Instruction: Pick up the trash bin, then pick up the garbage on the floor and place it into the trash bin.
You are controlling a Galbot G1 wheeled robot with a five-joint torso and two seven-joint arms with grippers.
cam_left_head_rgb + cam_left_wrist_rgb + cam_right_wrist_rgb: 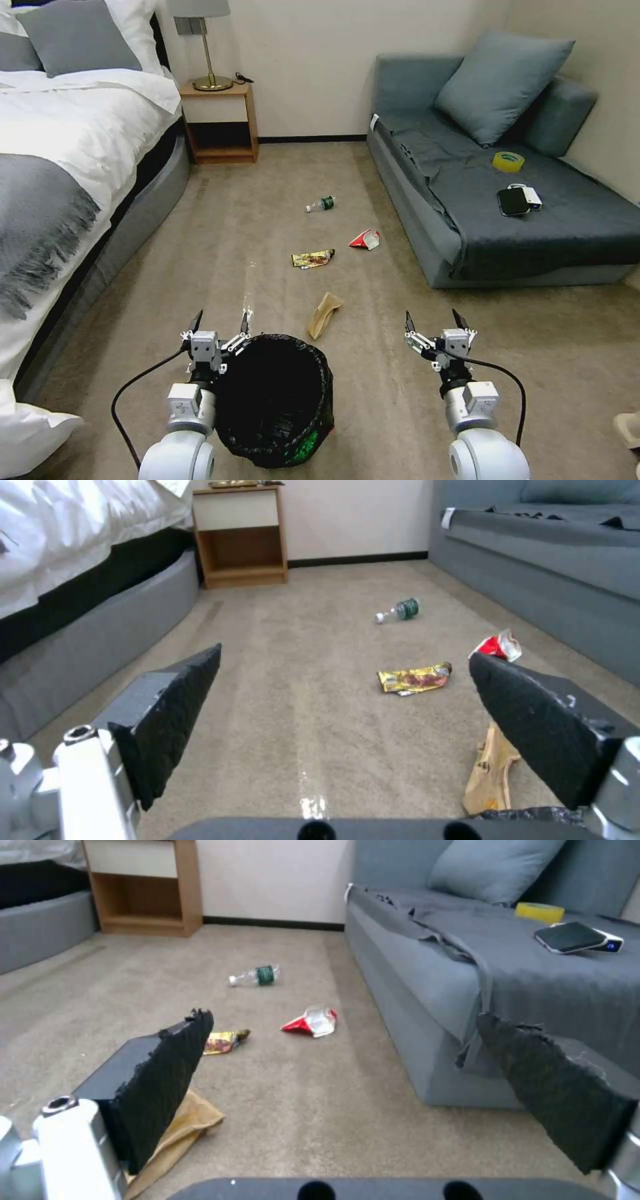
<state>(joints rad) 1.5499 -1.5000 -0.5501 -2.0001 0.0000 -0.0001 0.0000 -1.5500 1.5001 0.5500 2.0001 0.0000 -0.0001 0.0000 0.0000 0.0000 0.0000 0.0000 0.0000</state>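
The trash bin (280,400), lined with a crinkled black bag, stands on the carpet right in front of me. My left gripper (221,321) hangs open just left of its rim, apart from it. Right of the bin, my right gripper (435,321) is open and holds nothing. The garbage lies ahead on the floor: tan crumpled paper (323,315) (490,775) (180,1130) closest to the bin, a gold wrapper (312,259) (415,678) (223,1041), a red-and-white packet (365,239) (497,646) (311,1022), and a small clear bottle (321,203) (399,611) (254,976) farthest away.
A bed (60,167) runs along the left, a grey sofa (507,200) along the right with a yellow tape roll (508,161) and a black phone (513,201) on it. A wooden nightstand (220,120) with a lamp stands at the far wall. Open carpet lies between.
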